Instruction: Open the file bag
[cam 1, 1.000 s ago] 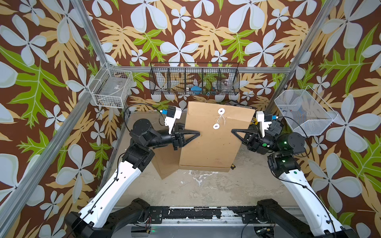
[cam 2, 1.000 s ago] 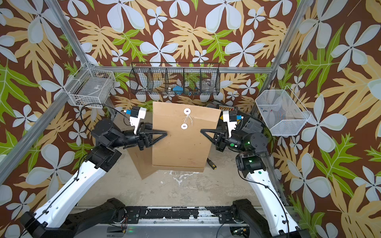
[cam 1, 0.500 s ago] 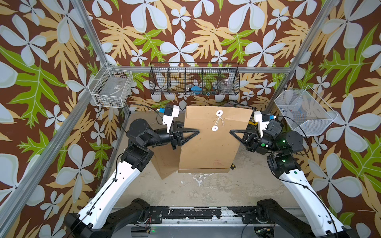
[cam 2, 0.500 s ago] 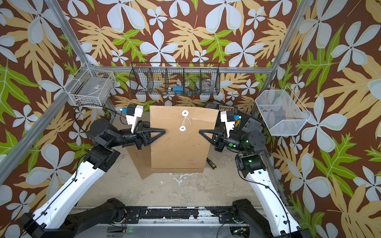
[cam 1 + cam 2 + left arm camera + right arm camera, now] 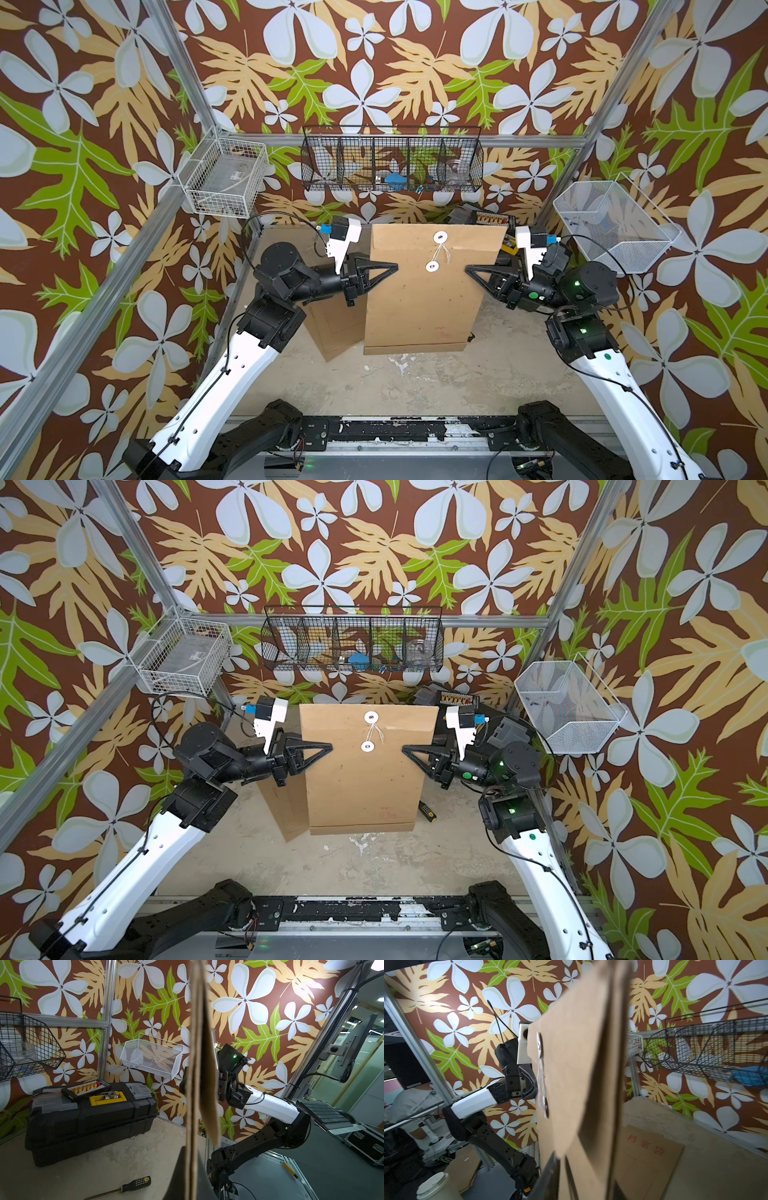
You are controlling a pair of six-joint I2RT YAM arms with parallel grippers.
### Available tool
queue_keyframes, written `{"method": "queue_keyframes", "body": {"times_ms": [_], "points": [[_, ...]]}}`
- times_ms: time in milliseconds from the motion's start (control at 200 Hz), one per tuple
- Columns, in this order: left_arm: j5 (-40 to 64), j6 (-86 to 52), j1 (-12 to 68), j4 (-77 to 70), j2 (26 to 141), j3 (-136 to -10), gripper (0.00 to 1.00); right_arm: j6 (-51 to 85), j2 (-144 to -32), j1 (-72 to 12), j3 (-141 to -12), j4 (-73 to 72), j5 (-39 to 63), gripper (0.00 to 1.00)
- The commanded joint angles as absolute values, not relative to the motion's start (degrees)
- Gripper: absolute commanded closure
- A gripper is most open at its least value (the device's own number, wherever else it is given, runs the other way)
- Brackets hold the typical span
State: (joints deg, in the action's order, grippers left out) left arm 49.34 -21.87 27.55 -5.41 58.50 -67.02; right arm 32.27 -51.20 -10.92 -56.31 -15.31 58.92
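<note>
The brown paper file bag (image 5: 424, 299) hangs upright above the table between my two arms, its flap fastened by string (image 5: 444, 251) wound between two white discs (image 5: 439, 237). My left gripper (image 5: 395, 266) is shut on the bag's left edge; in the left wrist view the bag (image 5: 194, 1064) stands edge-on, pinched between the fingers (image 5: 180, 1176). My right gripper (image 5: 467, 269) is at the bag's right edge. In the right wrist view its jaws stand apart, open, with the bag (image 5: 571, 1064) passing loosely between them.
A second brown file bag (image 5: 332, 328) lies flat on the table under the left arm. A black toolbox (image 5: 83, 1113) stands at the back right and a screwdriver (image 5: 124, 1186) lies in front of it. Wire baskets (image 5: 392, 164) hang on the walls.
My left gripper has closed on the bag's left edge. My right gripper has opened its jaws round the right edge. The bag sits in about the same place.
</note>
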Motion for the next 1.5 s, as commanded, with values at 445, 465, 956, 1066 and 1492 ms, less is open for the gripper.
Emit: {"method": "queue_keyframes", "body": {"times_ms": [445, 465, 956, 1066, 1492], "points": [[31.32, -9.16, 27.26, 9.67, 64.95, -72.45, 1.0, 23.96, -52.87, -13.83, -58.67, -2.5, 41.08, 0.38], [30.21, -8.95, 27.24, 9.95, 65.03, -72.51, 1.0, 24.0, -53.22, -14.58, -58.85, -2.25, 40.88, 0.37], [9.69, -3.47, 35.41, 18.09, 64.01, -73.92, 1.0, 40.47, -58.49, -20.19, -50.0, -19.59, 43.38, 0.3], [10.26, -3.46, 36.02, 18.28, 63.82, -74.14, 1.0, 42.91, -58.89, -20.54, -48.55, -23.31, 43.85, 0.29], [10.37, -2.66, 39.18, 19.34, 64.6, -75.4, 1.0, 44.94, -65.66, -22.34, -51.43, -24.33, 43.09, 0.34]]}}
